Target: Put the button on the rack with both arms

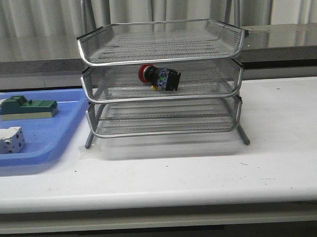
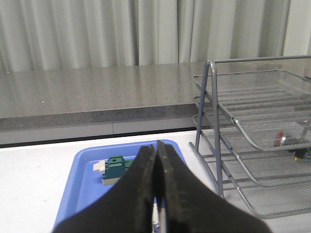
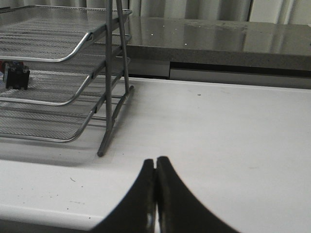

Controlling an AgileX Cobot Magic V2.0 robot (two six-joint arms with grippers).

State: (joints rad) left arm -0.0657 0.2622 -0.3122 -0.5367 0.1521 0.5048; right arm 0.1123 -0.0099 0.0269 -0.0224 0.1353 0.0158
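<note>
The button (image 1: 158, 77), red cap to the left and black body with a blue-and-yellow rear, lies on its side on the middle tier of the silver wire rack (image 1: 161, 58). The left wrist view catches the button (image 2: 291, 144) at its far right, inside the rack (image 2: 252, 145); the right wrist view shows only its dark rear (image 3: 16, 77) within the rack (image 3: 73, 53). My left gripper (image 2: 156, 148) is shut and empty above the blue tray. My right gripper (image 3: 155, 162) is shut and empty over bare table to the rack's right. Neither arm appears in the front view.
A flat blue tray (image 1: 50, 138) sits left of the rack, holding a green block (image 1: 27, 107) and a white-grey block (image 1: 7, 140). A grey counter ledge (image 1: 281, 46) runs behind the white table (image 1: 202, 174).
</note>
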